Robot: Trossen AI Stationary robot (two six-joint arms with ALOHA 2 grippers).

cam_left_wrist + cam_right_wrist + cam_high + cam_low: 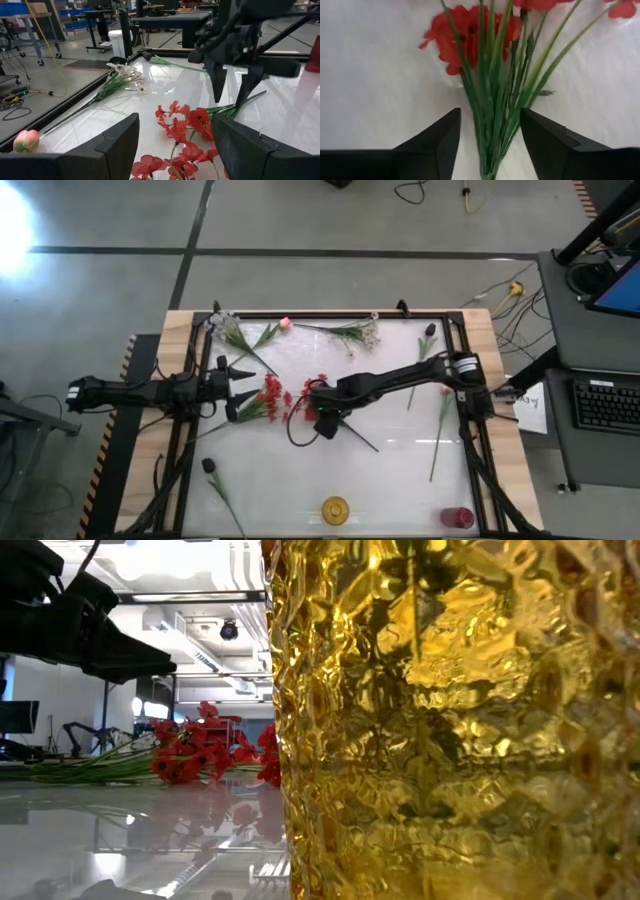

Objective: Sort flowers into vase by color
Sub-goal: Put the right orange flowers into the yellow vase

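We hover our right gripper point(490, 145) — fingers parted, holding nothing — over the green stems of the red-blossomed artificial flower bunch point(272, 397) at the high view's centre-left, judging the next move a descent and pinch, while our left gripper point(172, 147), open and empty, waits beside the blossoms.

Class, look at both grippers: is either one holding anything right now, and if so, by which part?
Nothing is held. The right gripper is open, its fingers straddling the green stems of the red flowers without closing. The left gripper is open beside the blossoms.

Red flowers point(470, 35), dimpled gold vase point(460, 720), white table point(400, 450)
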